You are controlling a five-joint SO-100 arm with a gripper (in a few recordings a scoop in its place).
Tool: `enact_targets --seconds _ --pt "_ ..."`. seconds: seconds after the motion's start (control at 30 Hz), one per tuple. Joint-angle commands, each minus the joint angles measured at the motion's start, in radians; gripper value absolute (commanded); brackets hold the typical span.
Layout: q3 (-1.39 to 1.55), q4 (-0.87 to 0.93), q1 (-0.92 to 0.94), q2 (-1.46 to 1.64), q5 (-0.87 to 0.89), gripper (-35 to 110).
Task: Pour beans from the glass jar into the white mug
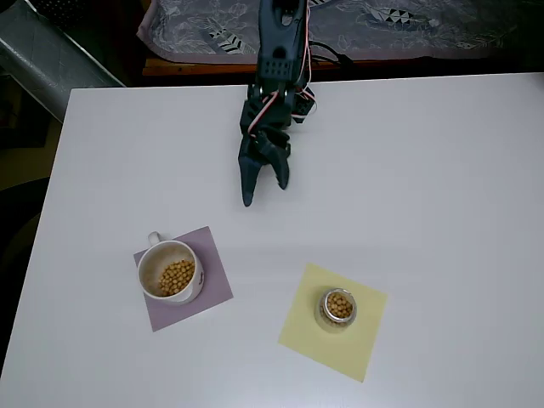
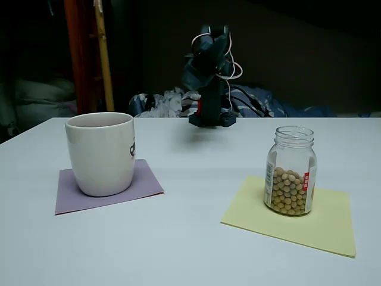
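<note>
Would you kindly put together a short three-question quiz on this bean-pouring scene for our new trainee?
1. True or false: the white mug already holds some beans.
2. Which colour is the paper square under the glass jar? A) purple B) yellow C) green
3. Fill in: in the overhead view, the gripper hangs over bare table with its jaws ____.

Key
1. True; the overhead view shows beans inside the mug.
2. B; the mug is the one that stands on the purple square.
3. Open, holding nothing; the jar stands upright and untouched, with beans of its own.
</note>
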Motion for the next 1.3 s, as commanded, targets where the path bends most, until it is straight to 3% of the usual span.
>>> enact_targets --seconds 0.0,0.1,0.27,0.33,0.6,1.27 --pt "0.037 0.594 0.017 0.465 0.130 36" --pt "0.020 0.795 0.020 0.520 0.206 34" --pt "0.035 0.917 0.017 0.520 0.293 33" --pt "0.035 0.968 0.009 0.520 0.322 27" --pt "0.038 1.015 -0.035 0.520 0.457 0" --pt "0.037 1.020 -0.046 0.520 0.451 0"
